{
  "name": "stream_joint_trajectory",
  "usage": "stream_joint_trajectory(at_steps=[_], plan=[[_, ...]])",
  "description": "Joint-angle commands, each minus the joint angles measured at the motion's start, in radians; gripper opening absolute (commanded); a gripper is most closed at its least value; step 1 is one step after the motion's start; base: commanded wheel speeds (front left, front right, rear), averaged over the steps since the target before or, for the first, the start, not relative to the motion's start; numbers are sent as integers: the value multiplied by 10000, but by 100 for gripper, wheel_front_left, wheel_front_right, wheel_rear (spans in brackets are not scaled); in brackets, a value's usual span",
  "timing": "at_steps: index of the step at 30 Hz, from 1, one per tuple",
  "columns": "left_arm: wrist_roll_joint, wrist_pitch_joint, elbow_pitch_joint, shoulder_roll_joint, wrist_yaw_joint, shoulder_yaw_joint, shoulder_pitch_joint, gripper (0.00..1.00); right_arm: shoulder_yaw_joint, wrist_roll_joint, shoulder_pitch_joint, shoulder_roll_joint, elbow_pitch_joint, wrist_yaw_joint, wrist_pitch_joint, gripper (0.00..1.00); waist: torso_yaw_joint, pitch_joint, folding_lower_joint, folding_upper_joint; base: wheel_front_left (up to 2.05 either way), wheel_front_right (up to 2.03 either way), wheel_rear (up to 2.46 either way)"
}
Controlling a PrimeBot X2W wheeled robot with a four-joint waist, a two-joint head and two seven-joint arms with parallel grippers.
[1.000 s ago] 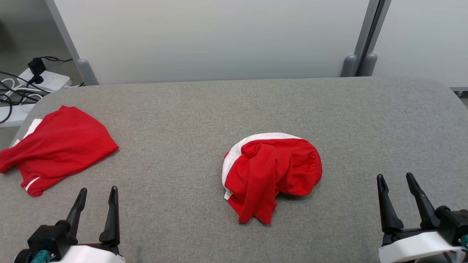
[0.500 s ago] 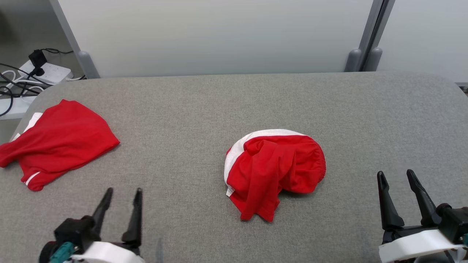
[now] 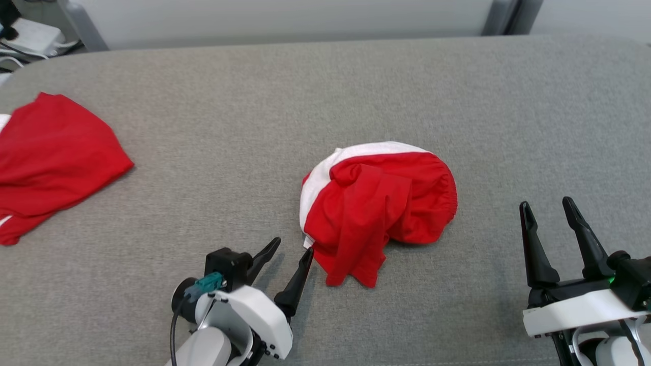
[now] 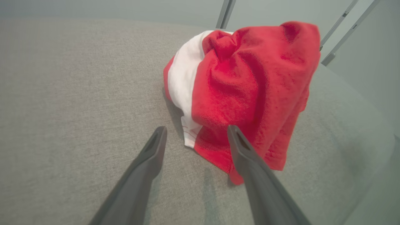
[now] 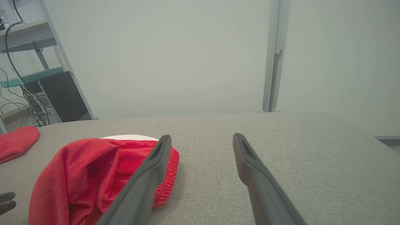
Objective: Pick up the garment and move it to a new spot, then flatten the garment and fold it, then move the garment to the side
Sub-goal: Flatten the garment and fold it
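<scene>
A crumpled red garment [image 3: 379, 203] with a white band lies in a heap in the middle of the grey table [image 3: 218, 122]. My left gripper [image 3: 293, 245] is open and low over the table, its right fingertip almost at the heap's near-left corner. In the left wrist view the garment [image 4: 243, 81] rises just beyond the open left gripper [image 4: 197, 128], with its white and red hem between the tips. My right gripper [image 3: 546, 203] is open and empty, to the right of the heap. In the right wrist view the garment [image 5: 93, 168] lies left of that open gripper [image 5: 202, 136].
Another red garment [image 3: 51, 157] lies flat at the table's far left, seen also [image 5: 17, 140] in the right wrist view. A power strip with cables [image 3: 30, 35] sits beyond the table's back left corner. A pale partition wall [image 5: 187, 62] stands behind the table.
The camera has tipped downward. My left gripper has swung right and forward from the near left to the heap's near-left corner, still open. The right gripper and the garments have stayed put.
</scene>
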Motion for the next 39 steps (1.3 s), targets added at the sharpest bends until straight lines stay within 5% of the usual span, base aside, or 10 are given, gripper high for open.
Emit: stream_joint_trajectory(at_steps=[1, 14, 15, 27, 39], plan=[[-61, -62, 69, 53, -125, 271, -569, 100, 225, 23, -322, -163, -291, 71, 39, 100, -255, 379, 0, -1, 0, 0, 0], [-170, -447, 3528, -562, -718, -182, -2379, 99, 224, 120, -776, -221, -149, 71, -144, 100, -654, 1017, 0, -1, 0, 0, 0], [-202, -402, 3822, -626, -801, -358, -2510, 0, 196, 118, -794, -221, -122, 71, -162, 100, -638, 1012, 0, -1, 0, 0, 0], [-200, -397, 4024, -385, -703, -735, -2782, 0, -62, 73, -704, -173, -41, 71, -192, 100, -268, 782, 0, -1, 0, 0, 0], [-661, 155, 1525, 1856, 606, 616, -2175, 0, -73, 148, -467, -66, 1, 71, -154, 100, 5, 419, 0, -1, 0, 0, 0]])
